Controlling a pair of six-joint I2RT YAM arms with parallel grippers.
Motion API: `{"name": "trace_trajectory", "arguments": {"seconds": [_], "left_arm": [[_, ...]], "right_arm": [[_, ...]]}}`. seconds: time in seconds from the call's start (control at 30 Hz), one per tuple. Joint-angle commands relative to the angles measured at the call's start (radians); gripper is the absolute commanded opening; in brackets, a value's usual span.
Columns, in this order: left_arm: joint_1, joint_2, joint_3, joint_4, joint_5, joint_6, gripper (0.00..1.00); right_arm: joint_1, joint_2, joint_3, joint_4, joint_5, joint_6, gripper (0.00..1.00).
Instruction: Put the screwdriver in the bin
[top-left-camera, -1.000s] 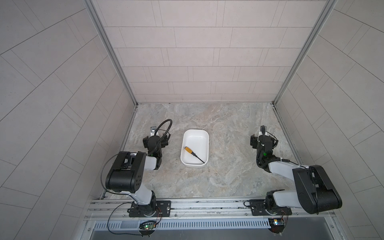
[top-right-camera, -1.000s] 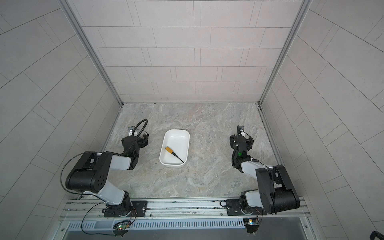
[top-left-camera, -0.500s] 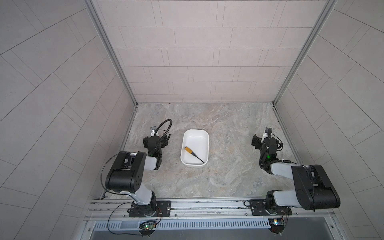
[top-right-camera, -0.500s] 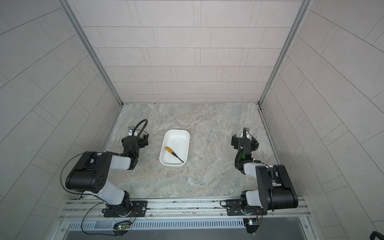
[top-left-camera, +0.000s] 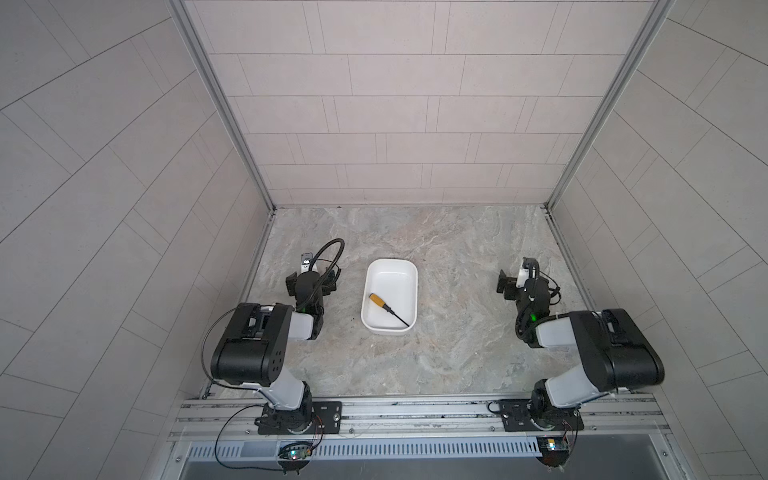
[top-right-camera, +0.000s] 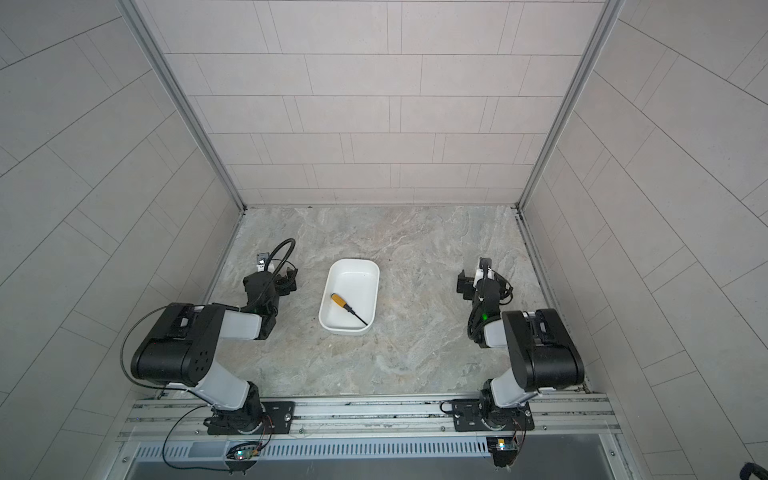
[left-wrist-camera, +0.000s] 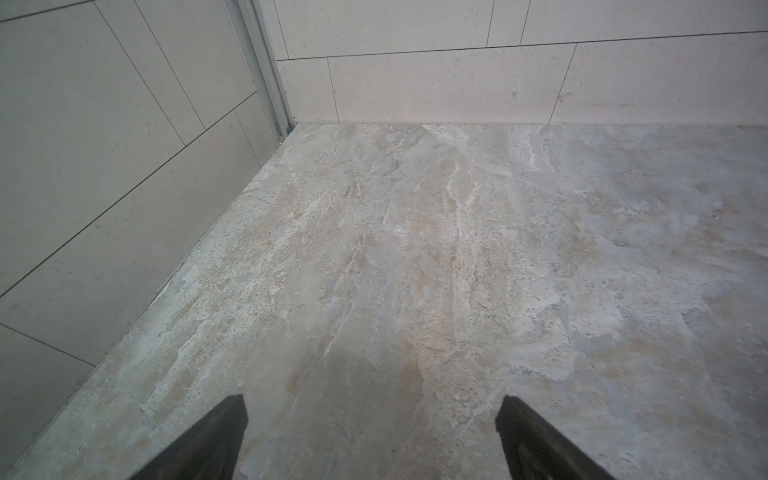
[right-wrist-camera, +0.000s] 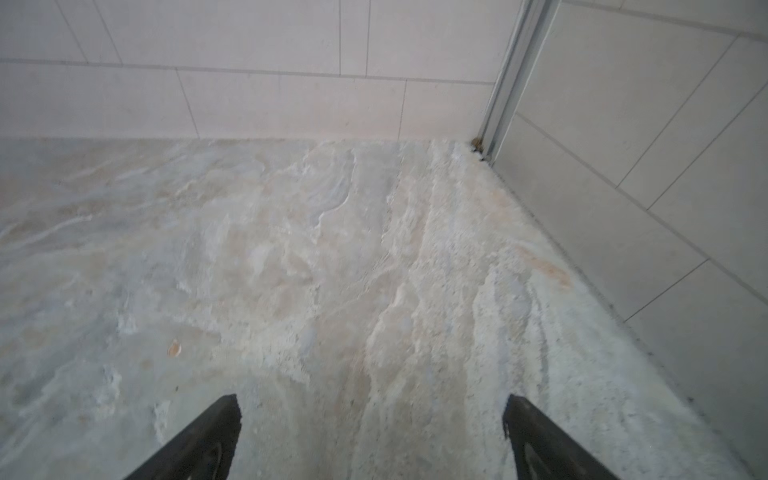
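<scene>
Inside bin (top-left-camera: 392, 276), screwdriver (top-left-camera: 385, 306) lies diag; left gripper (left-wrist-camera: 372, 401) & right gripper (right-wrist-camera: 372, 401) spread, empty.

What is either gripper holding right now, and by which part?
Nothing is held. The wrist views show the left gripper and right gripper open and empty; the screwdriver lies loose in the bin, away from both.

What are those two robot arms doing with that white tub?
Nobody is holding anything right now. The screwdriver lies inside the white bin in the middle of the table, so that job looks done. The left gripper and right gripper sit apart on either side, jaws open and empty.
</scene>
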Motion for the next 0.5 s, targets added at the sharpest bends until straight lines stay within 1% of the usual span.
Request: {"name": "trace_trajectory", "arguments": {"seconds": [0.0, 0.03, 0.1, 0.17, 0.2, 0.27, 0.33, 0.37, 0.47], "left_arm": [[0.0, -0.005, 0.01, 0.005, 0.005, 0.005, 1.0], [0.0, -0.004, 0.01, 0.006, 0.005, 0.005, 1.0], [0.001, -0.004, 0.01, 0.005, 0.005, 0.005, 1.0], [-0.001, -0.005, 0.01, 0.005, 0.006, 0.005, 1.0], [0.0, -0.004, 0.01, 0.005, 0.005, 0.005, 1.0], [-0.001, -0.006, 0.01, 0.005, 0.006, 0.006, 1.0], [0.0, -0.004, 0.01, 0.005, 0.006, 0.006, 1.0], [-0.001, -0.004, 0.01, 0.005, 0.005, 0.006, 1.0], [0.0, -0.004, 0.01, 0.006, 0.006, 0.006, 1.0]], "right_arm": [[0.006, -0.012, -0.03, 0.163, -0.029, -0.028, 0.99], [0.006, -0.022, -0.003, 0.101, -0.031, -0.026, 0.99], [0.006, -0.002, 0.048, 0.04, -0.077, -0.044, 0.99], [0.004, -0.021, 0.12, -0.127, -0.123, -0.062, 0.99], [0.002, -0.024, 0.12, -0.137, -0.125, -0.058, 0.99], [0.003, -0.008, 0.1, -0.071, -0.167, -0.066, 0.99], [-0.01, -0.019, 0.106, -0.103, -0.189, -0.07, 0.99], [-0.012, -0.009, 0.103, -0.079, -0.196, -0.059, 0.99], [-0.015, -0.01, 0.102, -0.08, -0.201, -0.058, 0.99]]}}
